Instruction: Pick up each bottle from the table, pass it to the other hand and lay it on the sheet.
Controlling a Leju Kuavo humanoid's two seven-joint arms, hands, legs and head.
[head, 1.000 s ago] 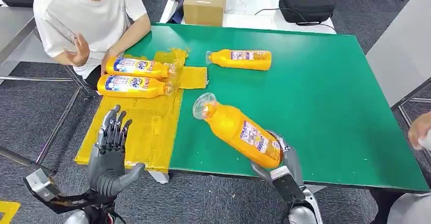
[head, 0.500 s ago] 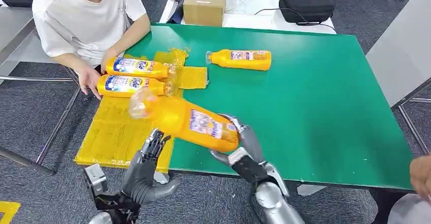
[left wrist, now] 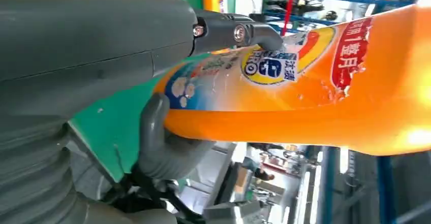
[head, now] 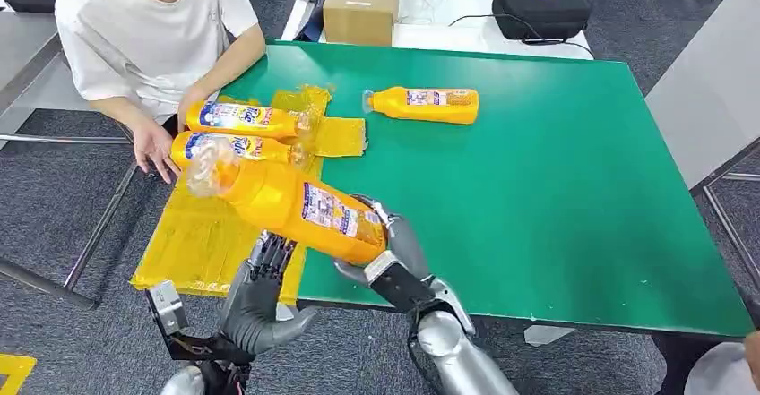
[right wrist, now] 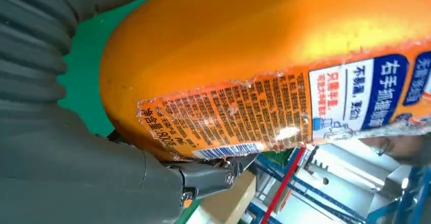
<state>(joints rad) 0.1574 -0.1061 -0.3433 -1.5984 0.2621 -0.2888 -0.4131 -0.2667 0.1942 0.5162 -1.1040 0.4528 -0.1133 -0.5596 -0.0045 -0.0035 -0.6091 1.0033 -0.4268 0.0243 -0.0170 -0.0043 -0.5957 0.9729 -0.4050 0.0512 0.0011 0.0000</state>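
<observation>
While its fingers wrap the base of a large orange plastic bottle with a printed label (head: 300, 205), the robot's right hand (head: 387, 250) holds it tilted in the air above the near edge of the green table (head: 556, 171), clear cap end pointing out over the yellow sheet (head: 215, 225). Just below the bottle's middle, the left hand (head: 260, 287) reaches up with fingers (head: 272, 253) extended and spread, holding nothing; from the head view, contact cannot be judged. The left wrist view brings what that angle misses: a dark fingertip (left wrist: 259, 33) lies against the bottle's label, with the grey thumb (left wrist: 157, 132) curving under the orange body. The right wrist view shows the label's small print and barcode, the bottle's rounded base clear of the grey palm. Farther out on the sheet, two more orange bottles (head: 240, 119) lie side by side, and a fourth orange bottle (head: 423, 104) lies on the bare table, well apart. A person in a white T-shirt (head: 143, 28) sits at the table's far left corner, one hand (head: 159, 149) beside the sheet. A cardboard box (head: 361, 7) and a black case (head: 540, 8) rest beyond the table.
</observation>
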